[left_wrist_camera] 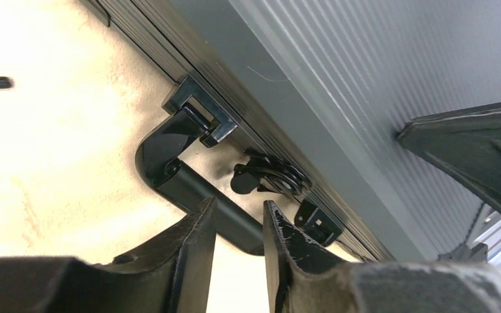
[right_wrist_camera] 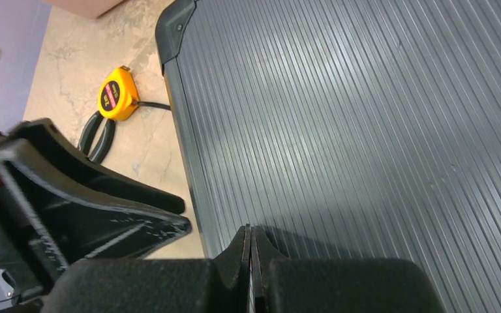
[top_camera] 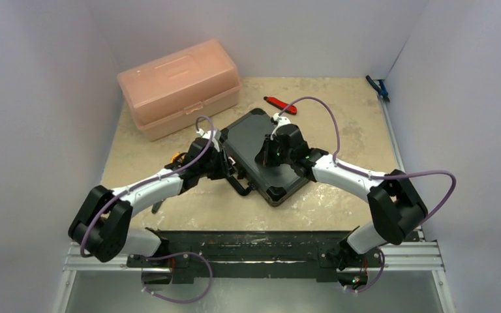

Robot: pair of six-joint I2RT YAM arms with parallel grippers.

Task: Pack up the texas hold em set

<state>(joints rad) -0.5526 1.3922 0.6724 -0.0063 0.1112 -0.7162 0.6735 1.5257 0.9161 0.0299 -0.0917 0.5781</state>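
The black case point(top_camera: 254, 140) of the set is seen shut at the middle of the desk point(top_camera: 339, 111), turned at an angle, its ribbed lid point(right_wrist_camera: 365, 130) facing up. Nothing of its contents can be seen. Behind it and to the left, close by, a pink box point(top_camera: 179, 85) is stood with its lid down; what it holds cannot be told.

The left tool point(left_wrist_camera: 238, 208) is held low at the case's left side, where the handle point(left_wrist_camera: 182, 179) is folded out onto the desk beside a latch point(left_wrist_camera: 202, 114). Its fingers point(left_wrist_camera: 192, 244) are spread a little, and the bar of the handle is seen in the gap between them. Whether the bar is touched by them cannot be told.

The right tool point(right_wrist_camera: 250, 229) is set on top of the lid, near the middle of the case in the top view. Its two fingers are pressed together with nothing between them, and the tips are placed against the ribbed surface.

A yellow tape measure point(right_wrist_camera: 117, 94) is laid on the desk just beside the case's left edge. A red-handled item point(top_camera: 280, 104) is found behind the case, near its far corner.
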